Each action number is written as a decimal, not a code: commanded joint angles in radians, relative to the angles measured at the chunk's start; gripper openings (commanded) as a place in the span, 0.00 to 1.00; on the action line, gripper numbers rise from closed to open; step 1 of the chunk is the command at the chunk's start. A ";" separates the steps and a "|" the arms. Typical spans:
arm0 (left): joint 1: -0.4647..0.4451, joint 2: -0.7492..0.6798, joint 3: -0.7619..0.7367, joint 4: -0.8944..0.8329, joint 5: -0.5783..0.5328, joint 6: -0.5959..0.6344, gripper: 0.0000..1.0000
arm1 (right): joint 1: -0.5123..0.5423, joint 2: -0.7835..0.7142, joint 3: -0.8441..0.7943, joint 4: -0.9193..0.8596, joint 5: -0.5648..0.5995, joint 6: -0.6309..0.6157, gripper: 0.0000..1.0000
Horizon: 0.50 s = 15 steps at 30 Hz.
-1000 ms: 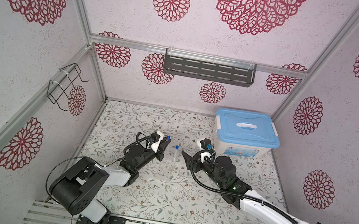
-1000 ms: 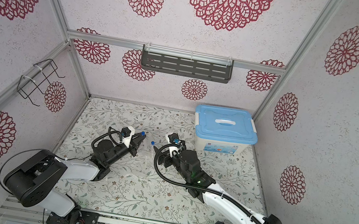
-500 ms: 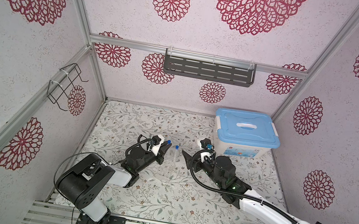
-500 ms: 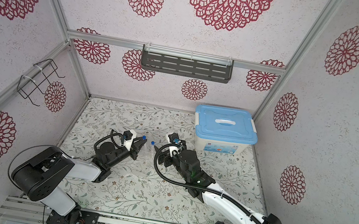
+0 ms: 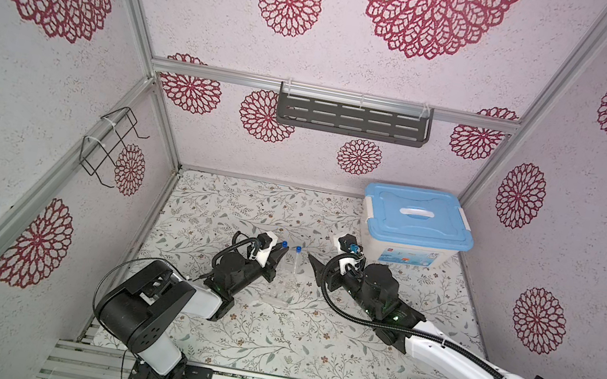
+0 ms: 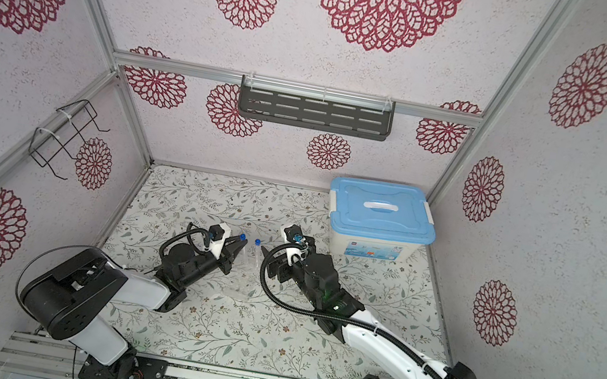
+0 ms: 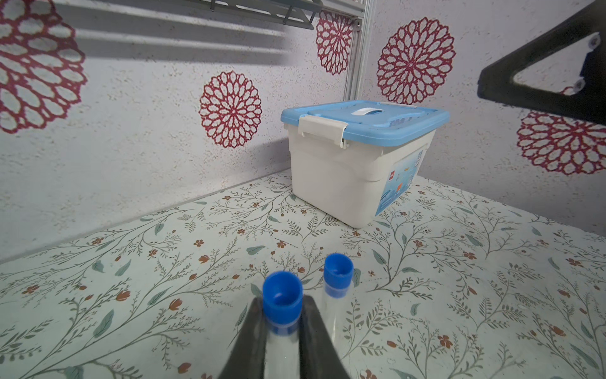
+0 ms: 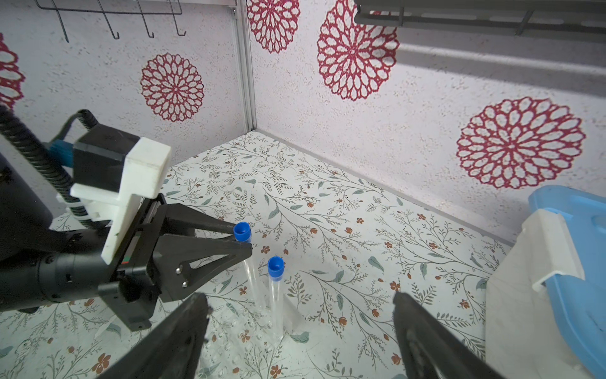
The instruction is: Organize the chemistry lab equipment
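Left gripper [image 8: 242,237] carried held tube [image 7: 282,295] beside standing tube [image 8: 275,266]; narrow gap between.

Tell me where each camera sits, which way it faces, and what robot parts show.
Top views: high in front, looking down on the floral table; left arm and right arm show whole.
Left wrist: faces the blue-lidded white plastic box; left gripper shut on a slim clear blue-capped tube.
Right wrist: faces the back-left corner; right gripper open.
Shared: both wrist views show that tube and a second capped tube.
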<state>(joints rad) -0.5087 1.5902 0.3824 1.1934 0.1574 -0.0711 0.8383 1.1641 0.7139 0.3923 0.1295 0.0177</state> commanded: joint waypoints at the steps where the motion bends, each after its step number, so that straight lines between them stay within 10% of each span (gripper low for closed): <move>1: -0.010 -0.011 0.002 0.010 -0.042 0.058 0.05 | -0.001 -0.029 0.027 0.037 0.011 -0.015 0.91; 15: -0.008 0.109 0.017 0.153 -0.081 0.086 0.08 | -0.001 -0.035 0.043 0.018 0.010 -0.028 0.92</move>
<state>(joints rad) -0.5110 1.6711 0.4084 1.2556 0.1001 -0.0193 0.8383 1.1625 0.7177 0.3920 0.1287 0.0109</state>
